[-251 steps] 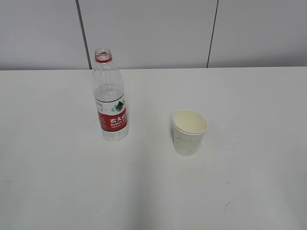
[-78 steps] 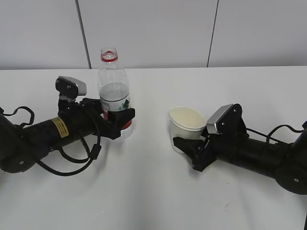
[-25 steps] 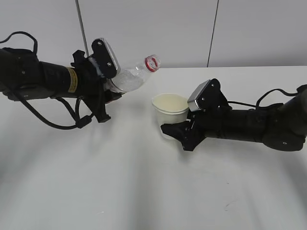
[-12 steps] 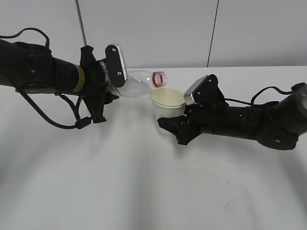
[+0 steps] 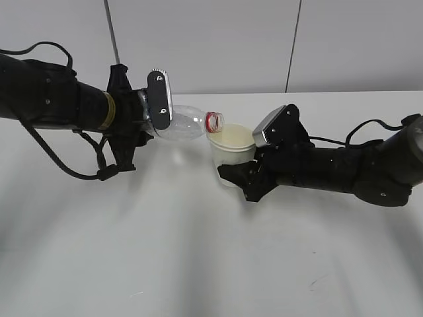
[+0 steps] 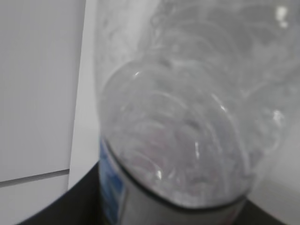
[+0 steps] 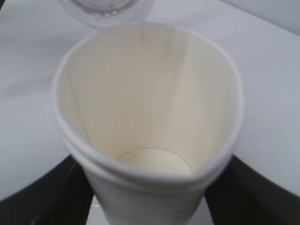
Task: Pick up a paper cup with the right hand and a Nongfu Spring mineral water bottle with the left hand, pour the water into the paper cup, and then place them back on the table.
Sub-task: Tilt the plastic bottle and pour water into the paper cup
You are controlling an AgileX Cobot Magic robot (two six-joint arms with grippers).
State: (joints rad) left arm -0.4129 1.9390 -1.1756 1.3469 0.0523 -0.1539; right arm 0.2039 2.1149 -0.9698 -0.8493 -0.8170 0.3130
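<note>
Left pincer (image 5: 147, 122) is clenched around the Nongfu Spring mineral water bottle (image 5: 185, 123), holding it tipped on its side above the table (image 5: 198, 264), its red-ringed open mouth just over the near rim of the paper cup (image 5: 230, 153). Right pincer (image 5: 239, 179) grips the cup low on its wall, holding it upright and close to the table. Inside, the cup (image 7: 150, 122) looks cream and bare; no water can be seen there yet. Grey wall panels (image 5: 211, 39) stand behind the table.

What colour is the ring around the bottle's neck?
Red; the bottle's neck ring shows best in the exterior view.
</note>
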